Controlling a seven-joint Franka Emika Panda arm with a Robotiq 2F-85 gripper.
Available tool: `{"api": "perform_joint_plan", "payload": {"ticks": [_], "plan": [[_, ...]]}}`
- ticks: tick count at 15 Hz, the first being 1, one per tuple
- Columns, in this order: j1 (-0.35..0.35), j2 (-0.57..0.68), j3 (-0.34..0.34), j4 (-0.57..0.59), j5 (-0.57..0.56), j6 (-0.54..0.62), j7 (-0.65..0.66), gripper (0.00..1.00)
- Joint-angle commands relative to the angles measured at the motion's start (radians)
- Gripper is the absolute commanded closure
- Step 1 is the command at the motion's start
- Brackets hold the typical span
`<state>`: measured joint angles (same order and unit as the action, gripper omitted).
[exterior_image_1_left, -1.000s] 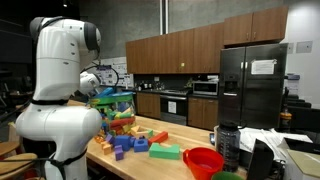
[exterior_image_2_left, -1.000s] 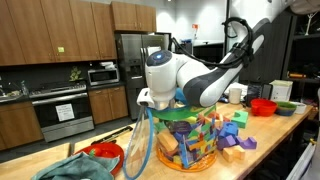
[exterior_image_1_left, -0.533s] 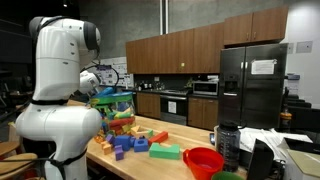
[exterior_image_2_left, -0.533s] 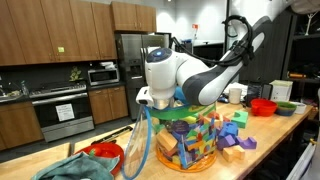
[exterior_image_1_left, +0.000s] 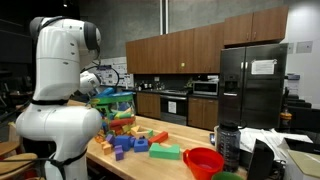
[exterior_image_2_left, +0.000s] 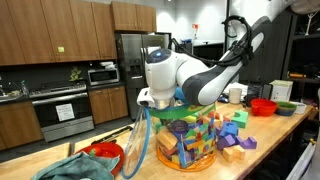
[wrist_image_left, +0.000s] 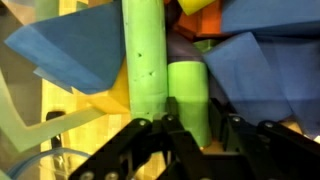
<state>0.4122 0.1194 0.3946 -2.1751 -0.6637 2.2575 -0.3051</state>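
We have the claw (wrist_image_left: 197, 128) down in the mouth of the clear tub (exterior_image_2_left: 137, 140), and room there is tight. A short green cylinder (wrist_image_left: 187, 95) fills the gap between the fingers; we cannot tell whether they touch it. Just beside the claw, a tall green cylinder (wrist_image_left: 143, 60) bars that side from top to bottom. A blue wedge (wrist_image_left: 80, 55) crowds in beyond the tall cylinder, and a blue slab (wrist_image_left: 265, 60) blocks the opposite side. Ahead of the claw the pile is packed. We see free passage only behind the claw, up out of the tub. Outside the tub, loose blocks (exterior_image_2_left: 238, 140) and a red bowl (exterior_image_2_left: 105, 153) occupy the counter (exterior_image_2_left: 285, 135) near its foot.
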Motion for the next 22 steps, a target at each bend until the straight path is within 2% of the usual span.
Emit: {"api": "perform_joint_plan", "payload": {"ticks": [1,3,8,14,22], "plan": [[-0.012,-0.004,-0.011,-0.014,-0.002,-0.032,-0.053,0.9],[-0.016,-0.012,-0.013,-0.004,0.008,-0.054,-0.084,0.9],[-0.035,-0.039,-0.007,0.059,0.137,-0.149,-0.272,0.9],[-0.037,-0.058,-0.016,0.124,0.086,-0.303,-0.362,0.9],[-0.044,-0.099,-0.021,0.153,0.026,-0.419,-0.413,0.9]]}}
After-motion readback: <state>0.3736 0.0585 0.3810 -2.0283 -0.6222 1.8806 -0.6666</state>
